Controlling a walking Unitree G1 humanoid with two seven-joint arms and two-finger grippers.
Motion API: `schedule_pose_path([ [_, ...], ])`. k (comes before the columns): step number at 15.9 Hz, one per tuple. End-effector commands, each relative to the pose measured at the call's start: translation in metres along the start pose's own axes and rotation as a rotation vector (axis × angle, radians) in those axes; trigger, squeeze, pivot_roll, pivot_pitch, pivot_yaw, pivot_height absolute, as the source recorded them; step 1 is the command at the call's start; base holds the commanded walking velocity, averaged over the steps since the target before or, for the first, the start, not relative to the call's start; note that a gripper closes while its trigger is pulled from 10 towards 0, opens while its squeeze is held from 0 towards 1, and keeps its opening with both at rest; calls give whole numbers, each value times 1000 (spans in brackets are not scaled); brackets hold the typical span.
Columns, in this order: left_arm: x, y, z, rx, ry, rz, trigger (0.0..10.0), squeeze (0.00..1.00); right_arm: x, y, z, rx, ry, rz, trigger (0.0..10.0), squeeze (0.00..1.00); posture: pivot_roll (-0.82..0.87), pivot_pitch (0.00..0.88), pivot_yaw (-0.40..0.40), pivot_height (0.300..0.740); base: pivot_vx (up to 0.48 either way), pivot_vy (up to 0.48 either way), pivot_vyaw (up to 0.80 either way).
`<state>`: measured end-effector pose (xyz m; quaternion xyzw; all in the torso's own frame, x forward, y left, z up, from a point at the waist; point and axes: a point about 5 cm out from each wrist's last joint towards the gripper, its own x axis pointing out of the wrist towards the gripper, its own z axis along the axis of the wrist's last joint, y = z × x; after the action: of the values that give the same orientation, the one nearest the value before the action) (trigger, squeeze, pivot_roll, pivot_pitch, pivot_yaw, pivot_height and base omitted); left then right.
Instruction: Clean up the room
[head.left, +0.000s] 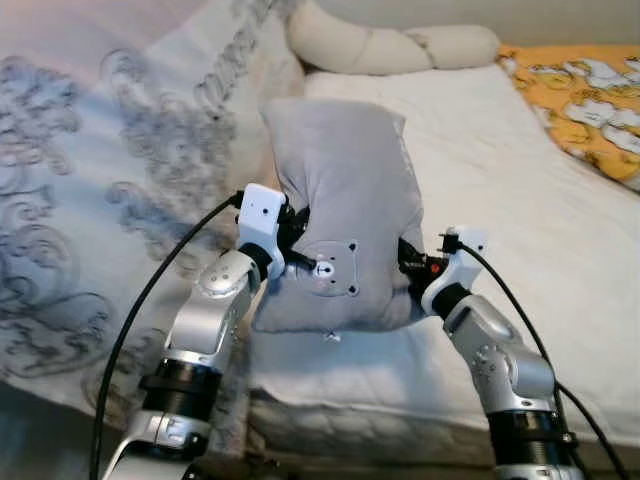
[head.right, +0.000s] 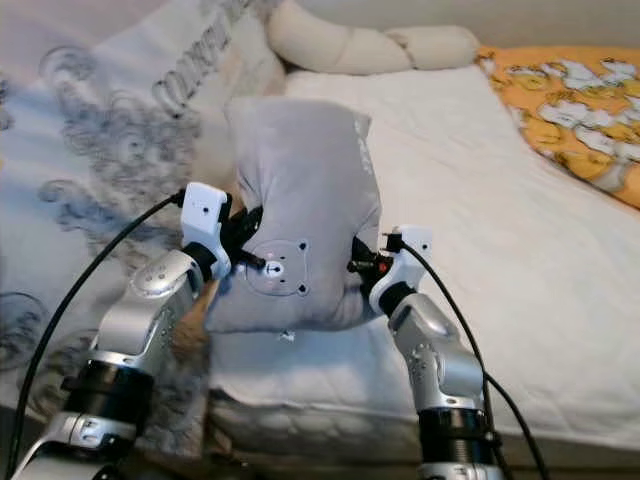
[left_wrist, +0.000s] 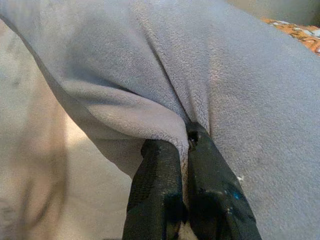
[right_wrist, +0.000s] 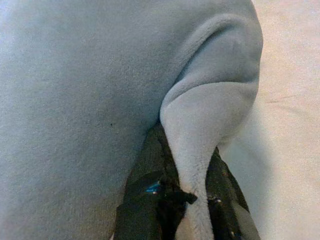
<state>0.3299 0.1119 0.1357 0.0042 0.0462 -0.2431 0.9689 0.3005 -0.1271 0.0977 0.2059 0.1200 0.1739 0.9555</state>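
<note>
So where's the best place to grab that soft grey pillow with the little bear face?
By its two lower side edges, one claw from each side. The soft grey fleece bear-face pillow is wide and floppy, so its edges bunch into folds that can be pinched. The left claw and the right claw each pinch such a fold, holding it upright over the white bed.

Head stereo pair looks forward and down over the bed (head.left: 500, 170), both eyes sharing the grey pillow (head.left: 345, 190) near its front edge. Each wrist camera sits close behind its black fingers (left_wrist: 155, 185), facing pillow fabric at very short range; bed sheet beyond
</note>
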Motion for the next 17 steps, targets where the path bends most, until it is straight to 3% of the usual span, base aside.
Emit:
schedule_pose_path([
  [1, 2, -3, 9, 15, -37, -29, 10000, 0, 5, 14, 7, -15, -21, 65, 10000, 0, 33, 0, 56, 740, 379, 0, 0],
  [4, 3, -5, 9, 19, -34, -34, 10000, 0, 4, 13, 6, -14, -21, 61, 10000, 0, 30, 0, 59, 740, 379, 0, 0],
  [10, 9, -4, 8, 151, 12, -68, 10000, 0, 8, 11, 1, -2, 5, 34, 10000, 0, 26, 0, 60, 740, 0, 0, 0],
  [14, 15, 7, 4, 230, 116, -53, 10000, 0, 20, 15, -14, 5, 106, 54, 10000, 0, 32, 0, 63, 740, 0, 0, 0],
  [16, 17, 15, 2, 332, 152, -58, 10000, 0, 29, 22, -26, 13, 179, 78, 10000, 0, 41, 0, 58, 740, 0, 0, 0],
  [17, 17, 16, 2, 342, 156, -61, 10000, 0, 30, 22, -28, 13, 191, 81, 10000, 0, 43, 0, 56, 740, 0, 0, 0],
])
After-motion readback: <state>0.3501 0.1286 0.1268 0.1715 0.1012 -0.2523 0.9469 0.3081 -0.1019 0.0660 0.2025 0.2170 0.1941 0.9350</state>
